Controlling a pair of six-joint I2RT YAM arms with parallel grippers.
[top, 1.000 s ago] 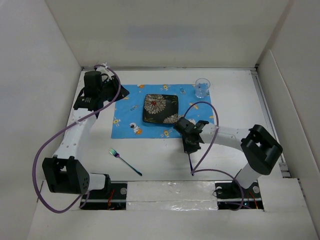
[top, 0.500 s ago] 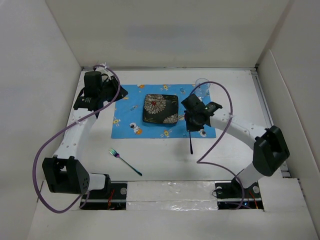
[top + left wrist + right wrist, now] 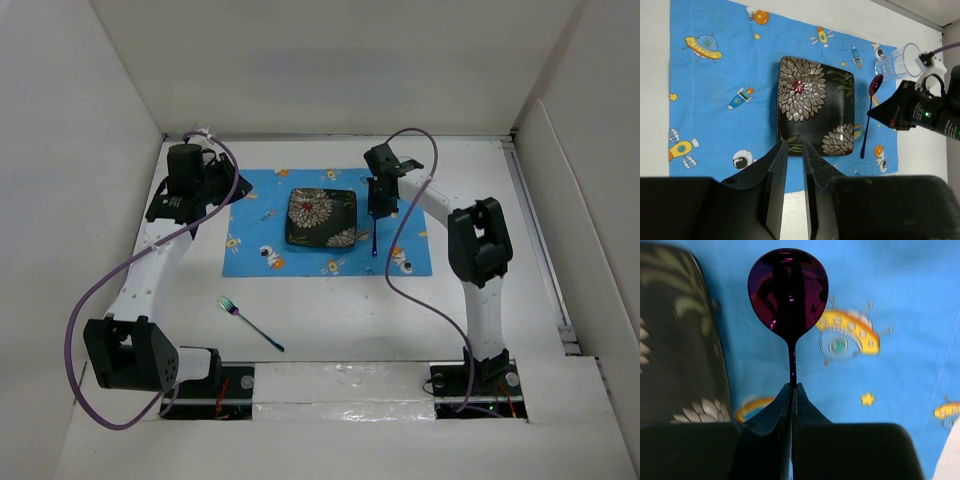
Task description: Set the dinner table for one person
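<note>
Right gripper [image 3: 791, 392] jaws pinched purple spoon [image 3: 788, 287] over blue placemat [image 3: 250, 215], beside plate [image 3: 321, 217]. Left gripper [image 3: 795, 155] jaws barely apart, empty. White desk [image 3: 330, 310] lay under everything; fork [image 3: 250, 322] on it.

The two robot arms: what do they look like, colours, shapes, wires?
Both the left arm and the right arm are slim white tubes joined by chunky black joint housings, each trailed by a looping purple cable. The left gripper and right gripper have matte black wedge-shaped fingers. A small green light glows on the right wrist.
</note>
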